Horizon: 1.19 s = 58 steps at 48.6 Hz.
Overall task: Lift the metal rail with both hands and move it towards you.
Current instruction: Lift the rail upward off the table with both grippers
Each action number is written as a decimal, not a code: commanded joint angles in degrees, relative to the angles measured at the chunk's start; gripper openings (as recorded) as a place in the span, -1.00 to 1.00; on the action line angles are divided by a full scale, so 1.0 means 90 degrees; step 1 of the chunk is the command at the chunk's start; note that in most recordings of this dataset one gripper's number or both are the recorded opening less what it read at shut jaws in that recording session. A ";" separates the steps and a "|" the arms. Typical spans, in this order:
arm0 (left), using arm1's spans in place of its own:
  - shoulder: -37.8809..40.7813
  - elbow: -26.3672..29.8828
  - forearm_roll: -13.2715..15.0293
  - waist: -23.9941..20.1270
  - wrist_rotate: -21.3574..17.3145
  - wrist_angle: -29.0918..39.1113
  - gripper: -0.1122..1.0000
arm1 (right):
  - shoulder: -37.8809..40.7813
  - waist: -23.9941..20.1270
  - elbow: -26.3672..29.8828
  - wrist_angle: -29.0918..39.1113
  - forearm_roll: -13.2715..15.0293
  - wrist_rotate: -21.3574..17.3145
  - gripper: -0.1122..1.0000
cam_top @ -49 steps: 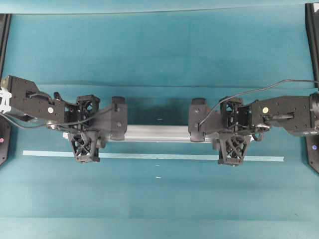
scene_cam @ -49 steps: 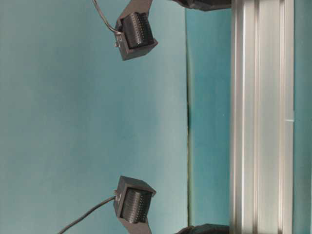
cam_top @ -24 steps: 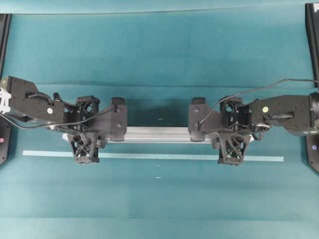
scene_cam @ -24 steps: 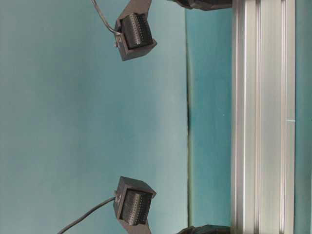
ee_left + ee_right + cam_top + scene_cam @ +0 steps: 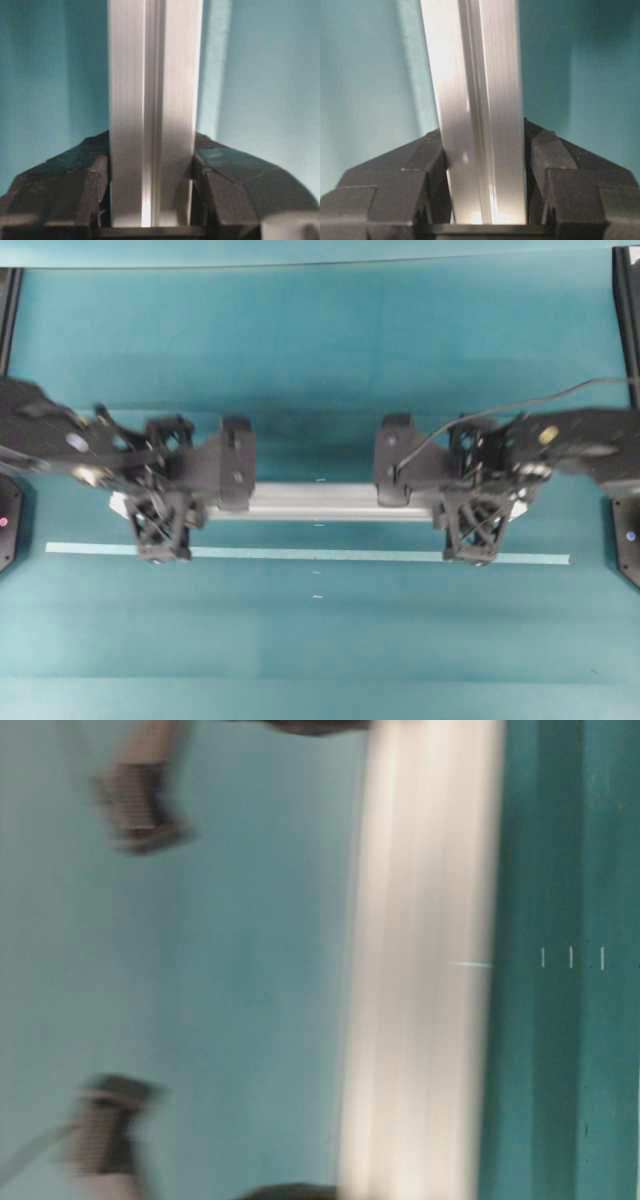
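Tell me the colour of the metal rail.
Silver, with lengthwise grooves; the metal rail shows best in the left wrist view.

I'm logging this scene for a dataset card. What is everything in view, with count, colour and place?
metal rail: one, silver, lying crosswise at mid-table, clamped near both ends.
tape strip: one, pale blue-green, flat on the table just on the near side of the rail, parallel to it.
table: one, teal surface under everything.
left pincer: one, black, closed on the rail's left part.
right pincer: one, black, closed on the rail's right part.
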<state>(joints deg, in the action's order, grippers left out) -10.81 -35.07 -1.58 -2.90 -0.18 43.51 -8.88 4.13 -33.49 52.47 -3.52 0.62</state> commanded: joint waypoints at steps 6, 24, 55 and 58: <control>-0.0840 0.1064 0.0010 -0.0020 0.0010 0.1250 -0.28 | -0.0527 0.0029 0.0908 0.1299 -0.0049 -0.0146 -0.09; -0.1084 0.2891 0.0010 0.0098 0.0039 0.2988 -0.28 | -0.0596 0.0020 0.2754 0.3594 -0.0049 -0.0625 -0.09; -0.0654 0.4863 0.0010 0.0361 0.0059 0.4121 -0.28 | -0.0420 -0.0127 0.5176 0.4766 -0.0020 -0.1221 -0.09; -0.0664 0.4834 0.0010 0.0361 0.0059 0.4131 -0.28 | -0.0430 -0.0127 0.5176 0.4756 -0.0029 -0.1221 -0.09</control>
<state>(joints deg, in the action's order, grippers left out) -16.44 6.94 -1.49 -0.26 0.00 81.56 -13.01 2.37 11.43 96.33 -3.96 -7.21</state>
